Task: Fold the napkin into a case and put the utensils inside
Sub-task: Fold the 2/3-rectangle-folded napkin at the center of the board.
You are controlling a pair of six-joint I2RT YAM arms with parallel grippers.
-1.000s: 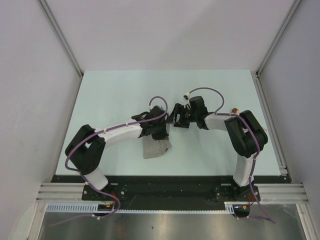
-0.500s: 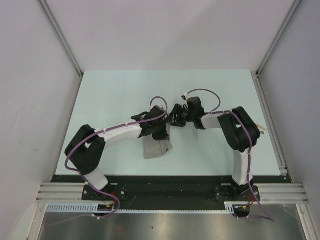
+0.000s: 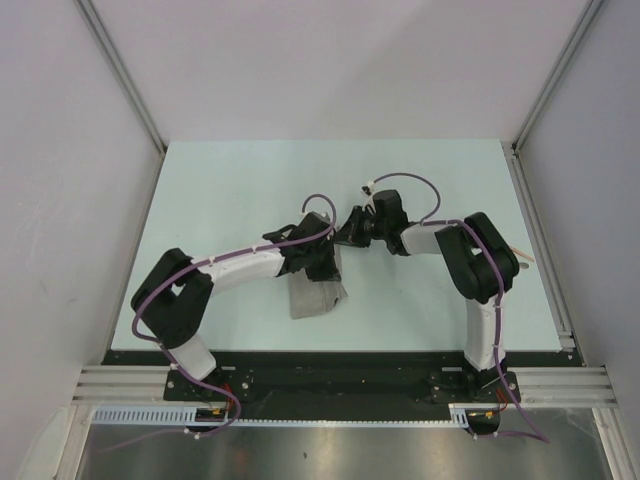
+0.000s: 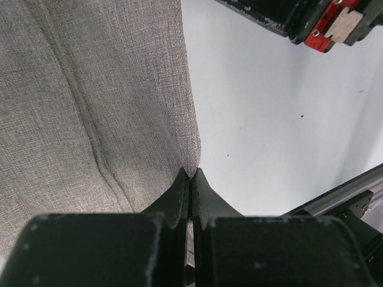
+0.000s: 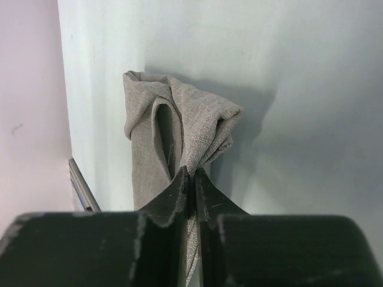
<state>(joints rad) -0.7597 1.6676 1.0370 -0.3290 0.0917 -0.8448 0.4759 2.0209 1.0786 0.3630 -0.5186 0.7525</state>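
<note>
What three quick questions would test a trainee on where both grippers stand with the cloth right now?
1. True or false: the left gripper hangs wide open above the napkin.
2. Pick one. The right gripper is closed on: A) a bunched fold of the napkin; B) the left gripper; C) nothing.
3. Short answer: does the left gripper close at the middle of the napkin or at an edge?

Key: 1 false, its jaws are shut. 2 A. 3 at an edge.
</note>
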